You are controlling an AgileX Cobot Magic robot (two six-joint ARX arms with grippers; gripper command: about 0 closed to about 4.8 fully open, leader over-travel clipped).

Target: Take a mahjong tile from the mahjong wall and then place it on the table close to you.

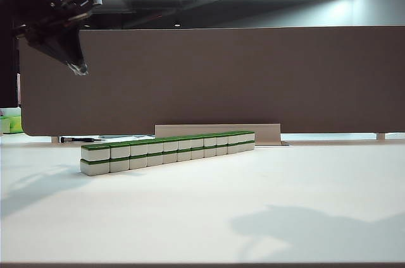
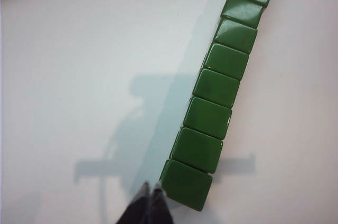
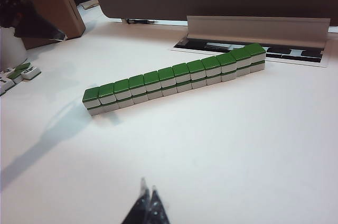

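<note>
The mahjong wall (image 1: 168, 150) is a long two-tier row of white tiles with green tops, running across the white table (image 1: 253, 205). High above its left end hangs my left gripper (image 1: 77, 66), shut and holding nothing. In the left wrist view the left gripper (image 2: 152, 187) points down beside the end tile (image 2: 186, 184) of the mahjong wall (image 2: 222, 84). My right gripper (image 3: 147, 187) is shut and empty, well clear of the mahjong wall (image 3: 174, 80), over bare table (image 3: 237, 145). Only the tip of the right gripper shows in the exterior view.
A brown-grey partition board (image 1: 215, 78) stands behind the wall, with a pale low rail (image 1: 218, 131) at its foot. In the right wrist view a cardboard box (image 3: 55, 12) and loose tiles (image 3: 16, 73) lie off to one side.
</note>
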